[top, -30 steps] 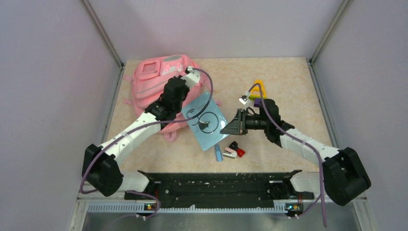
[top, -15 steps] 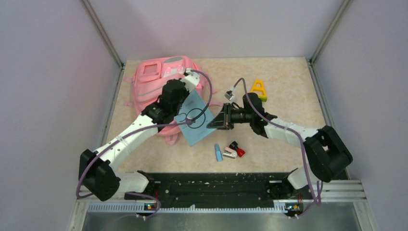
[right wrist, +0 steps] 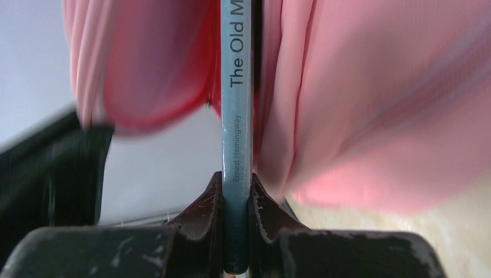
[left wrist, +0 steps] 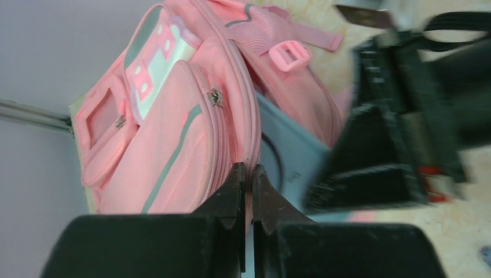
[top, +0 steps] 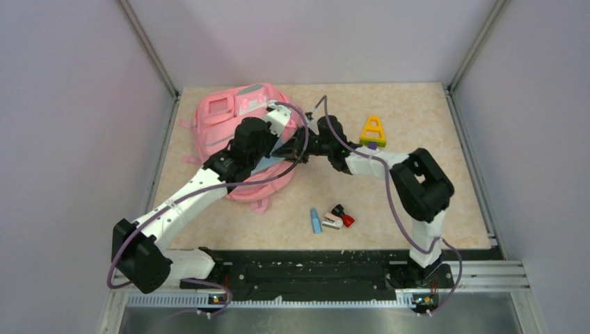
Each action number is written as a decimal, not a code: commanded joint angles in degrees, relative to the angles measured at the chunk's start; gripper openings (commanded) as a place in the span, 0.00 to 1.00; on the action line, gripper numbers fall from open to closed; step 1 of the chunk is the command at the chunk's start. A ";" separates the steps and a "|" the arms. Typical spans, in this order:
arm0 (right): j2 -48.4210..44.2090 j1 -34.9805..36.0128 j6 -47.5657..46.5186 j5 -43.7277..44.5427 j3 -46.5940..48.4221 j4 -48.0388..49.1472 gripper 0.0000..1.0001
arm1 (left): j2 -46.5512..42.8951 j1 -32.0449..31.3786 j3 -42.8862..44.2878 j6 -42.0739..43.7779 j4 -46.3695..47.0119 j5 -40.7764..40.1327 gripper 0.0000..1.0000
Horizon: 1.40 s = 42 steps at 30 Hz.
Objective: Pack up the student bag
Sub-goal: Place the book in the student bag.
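The right hand (right wrist: 236, 200) is squeezing the thin spine of a flat blue book (right wrist: 236, 87), which is poking in between soft pink cloth folds. The left hand (left wrist: 248, 188) is pinching the zipper edge of the student bag (left wrist: 173, 139), a puffy pink cloth bag lying at the back left of the speckled tan worktop (top: 417, 111). Both arms are stretching forward, the right one bending left toward the bag.

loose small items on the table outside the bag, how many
4. A yellow triangular piece lies right of the student bag. A blue item, a pink-white item and a red-black item cluster toward the near edge. Others may be hidden.
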 commanded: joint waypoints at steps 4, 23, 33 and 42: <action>16.20 1.34 1.86 13.43 25.94 5.72 0.00 | -4.16 -1.12 2.23 -5.82 7.06 8.23 0.00; 3.46 1.77 -24.52 18.42 15.25 -9.29 0.66 | -3.11 0.52 4.17 -10.05 4.79 0.32 0.00; -19.46 1.77 -35.32 21.52 -7.05 -17.39 0.66 | -1.13 1.90 7.32 -13.83 1.09 5.50 0.22; -36.34 4.26 -42.22 32.66 -16.70 -22.54 0.66 | -8.25 3.17 4.89 -29.97 -2.81 22.03 0.89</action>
